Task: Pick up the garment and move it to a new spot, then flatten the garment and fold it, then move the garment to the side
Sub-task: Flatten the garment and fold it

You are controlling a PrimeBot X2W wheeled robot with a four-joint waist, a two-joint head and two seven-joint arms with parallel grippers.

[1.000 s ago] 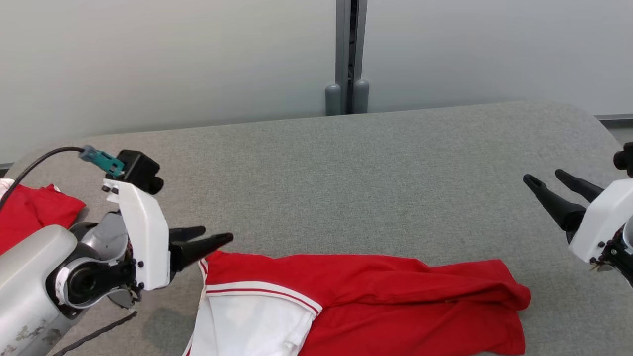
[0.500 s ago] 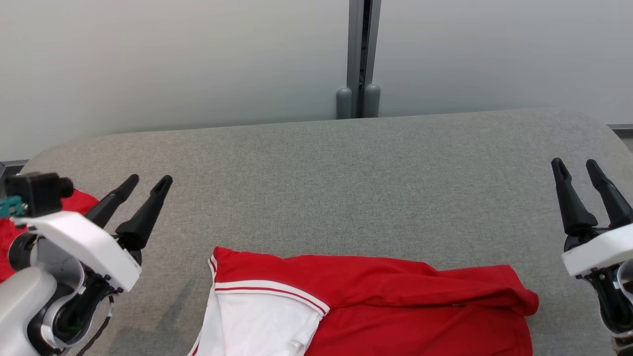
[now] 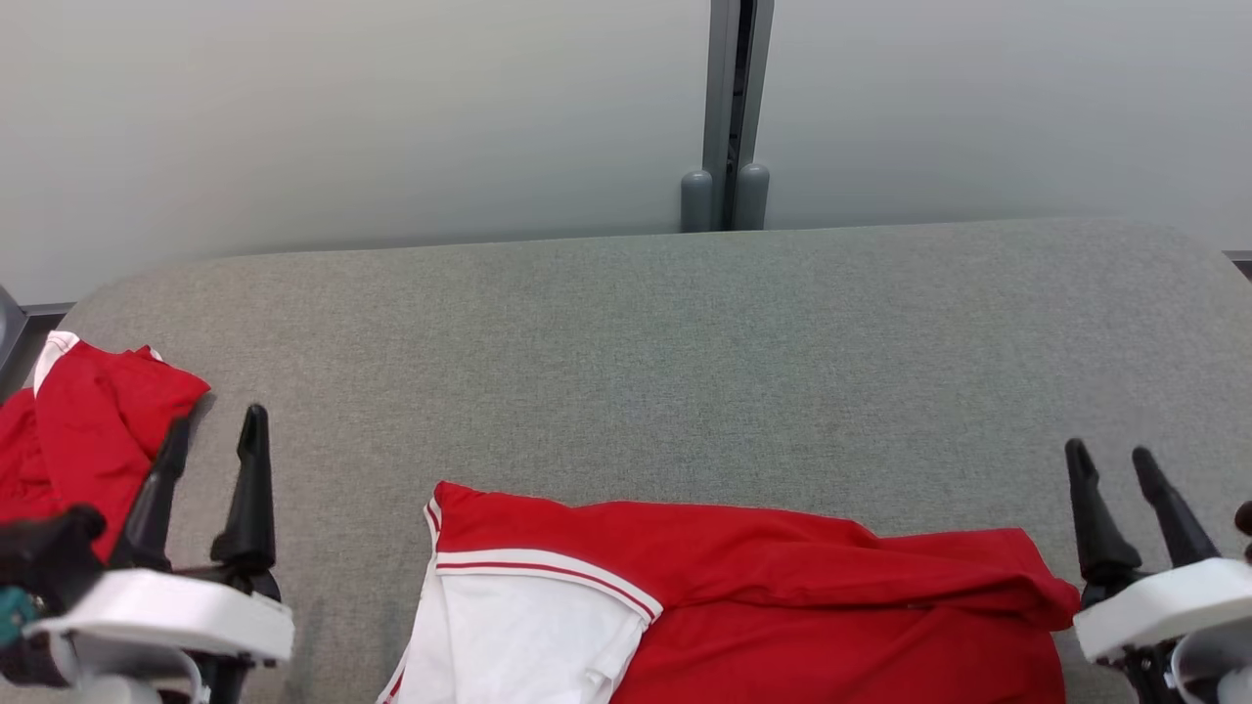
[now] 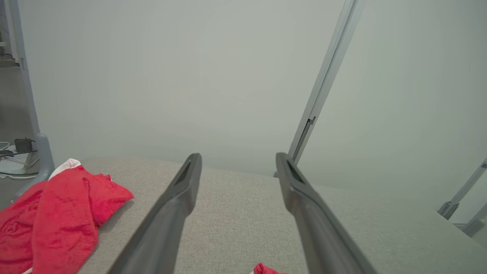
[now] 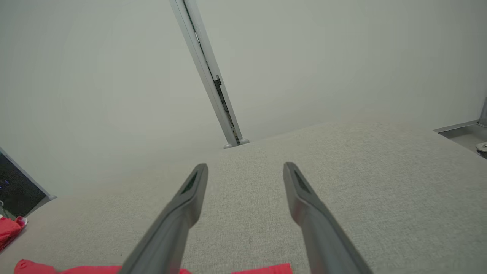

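While both grippers wait with nothing in them, the red and white shirt (image 3: 763, 606) lies along the near edge of the grey table (image 3: 626, 342), about in the middle of that edge. The left gripper (image 3: 218, 418) hangs over the near left part of the table with its two dark fingers spread wide, and it touches no cloth. The right gripper (image 3: 1107, 452) hangs over the near right part of the table, and its fingers are spread and empty too. Both point toward the far edge of the table. The shirt looks like a long band. Its white part with the red stripe is nearer the left end of the table, and a bumpy red fold is nearer the right end. Another red cloth (image 3: 88, 430) sits in a heap at the left end of the table. I think the robot is at the flatten and fold step, because the shirt is laid down but not smooth and not a neat small pile yet. For the next move, each gripper likely needs to tip down toward the table, come in to its own end of the shirt and pinch a thin edge there. That is tricky, since the cloth lies flat on the table and a finger has to slide under it. The left gripper should also stay away from the heap at the left end of the table.
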